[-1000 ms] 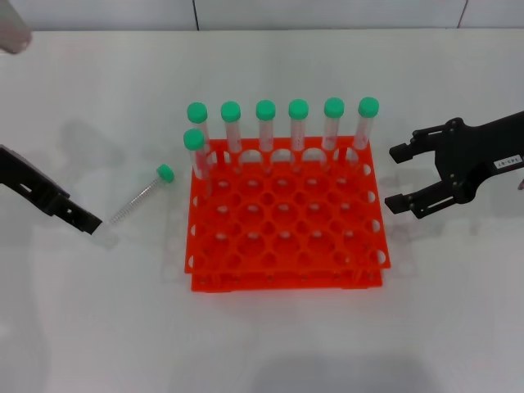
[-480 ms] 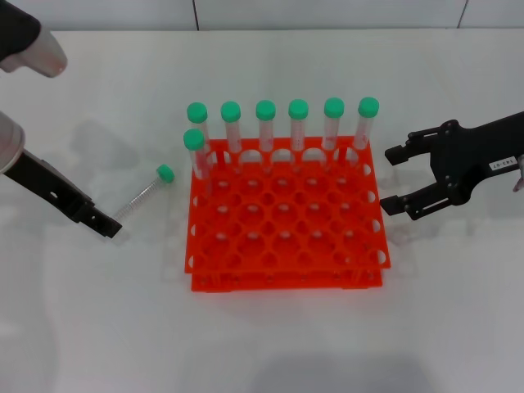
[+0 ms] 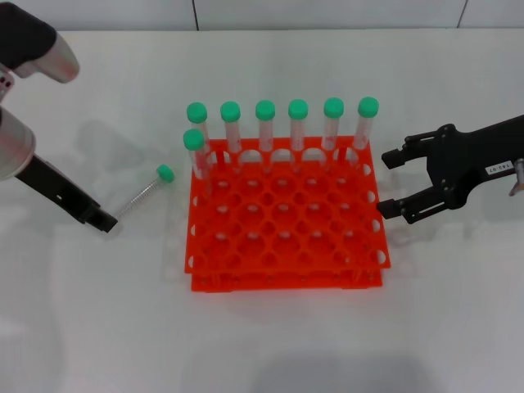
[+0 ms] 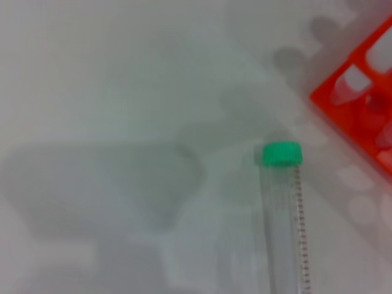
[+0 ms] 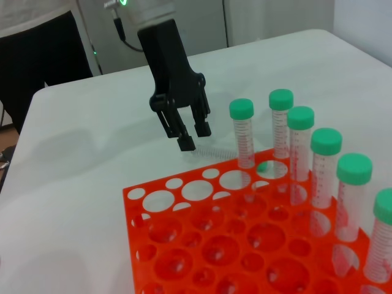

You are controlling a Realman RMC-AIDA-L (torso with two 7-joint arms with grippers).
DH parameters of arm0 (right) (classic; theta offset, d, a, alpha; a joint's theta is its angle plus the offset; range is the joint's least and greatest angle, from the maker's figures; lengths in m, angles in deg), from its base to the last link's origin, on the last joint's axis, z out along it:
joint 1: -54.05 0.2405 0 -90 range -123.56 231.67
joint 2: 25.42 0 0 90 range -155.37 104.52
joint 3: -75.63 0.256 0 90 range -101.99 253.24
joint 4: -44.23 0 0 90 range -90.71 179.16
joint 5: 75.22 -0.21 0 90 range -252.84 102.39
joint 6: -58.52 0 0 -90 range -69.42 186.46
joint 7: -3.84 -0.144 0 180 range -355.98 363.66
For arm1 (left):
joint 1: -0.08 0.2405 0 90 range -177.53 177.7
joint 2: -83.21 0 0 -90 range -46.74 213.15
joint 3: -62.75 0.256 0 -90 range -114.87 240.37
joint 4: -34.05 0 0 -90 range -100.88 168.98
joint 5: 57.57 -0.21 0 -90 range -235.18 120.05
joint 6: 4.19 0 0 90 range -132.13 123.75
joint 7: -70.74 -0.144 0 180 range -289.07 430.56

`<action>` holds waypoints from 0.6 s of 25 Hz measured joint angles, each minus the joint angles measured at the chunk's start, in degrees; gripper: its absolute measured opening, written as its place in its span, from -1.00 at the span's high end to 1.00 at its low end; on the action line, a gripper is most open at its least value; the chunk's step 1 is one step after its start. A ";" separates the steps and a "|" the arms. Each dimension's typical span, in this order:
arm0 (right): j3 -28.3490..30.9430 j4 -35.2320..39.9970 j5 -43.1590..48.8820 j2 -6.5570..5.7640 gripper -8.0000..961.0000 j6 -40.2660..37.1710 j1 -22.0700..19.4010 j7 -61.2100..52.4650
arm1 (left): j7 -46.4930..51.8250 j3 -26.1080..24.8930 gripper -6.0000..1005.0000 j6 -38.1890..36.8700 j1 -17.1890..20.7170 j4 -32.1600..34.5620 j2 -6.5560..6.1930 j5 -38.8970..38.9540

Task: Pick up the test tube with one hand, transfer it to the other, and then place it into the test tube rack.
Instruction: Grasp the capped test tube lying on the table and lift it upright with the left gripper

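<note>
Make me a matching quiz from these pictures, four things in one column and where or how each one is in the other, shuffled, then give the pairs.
Things:
1. loose tube
2. rack
3. left claw
4. right claw

Places or states:
A. open, beside the rack's right edge
B. lying flat on the table, left of the rack
C. at the capless end of the lying tube
D. middle of the table, seven capped tubes standing in it

Pairs: 1-B, 2-D, 3-C, 4-A
</note>
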 joint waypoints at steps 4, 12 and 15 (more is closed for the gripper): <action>0.00 0.00 -0.01 0.19 -0.78 0.04 -0.06 -0.03 | 0.02 0.51 0.09 0.57 -0.08 -0.33 0.99 -1.28; 0.00 0.00 0.01 0.36 -0.78 0.04 -0.11 -0.03 | 0.04 0.64 0.17 1.00 -0.24 -0.43 1.45 -1.85; 0.00 0.00 0.04 0.36 -0.78 0.03 -0.13 -0.03 | 0.18 0.67 0.18 1.29 -0.27 -0.44 1.46 -1.86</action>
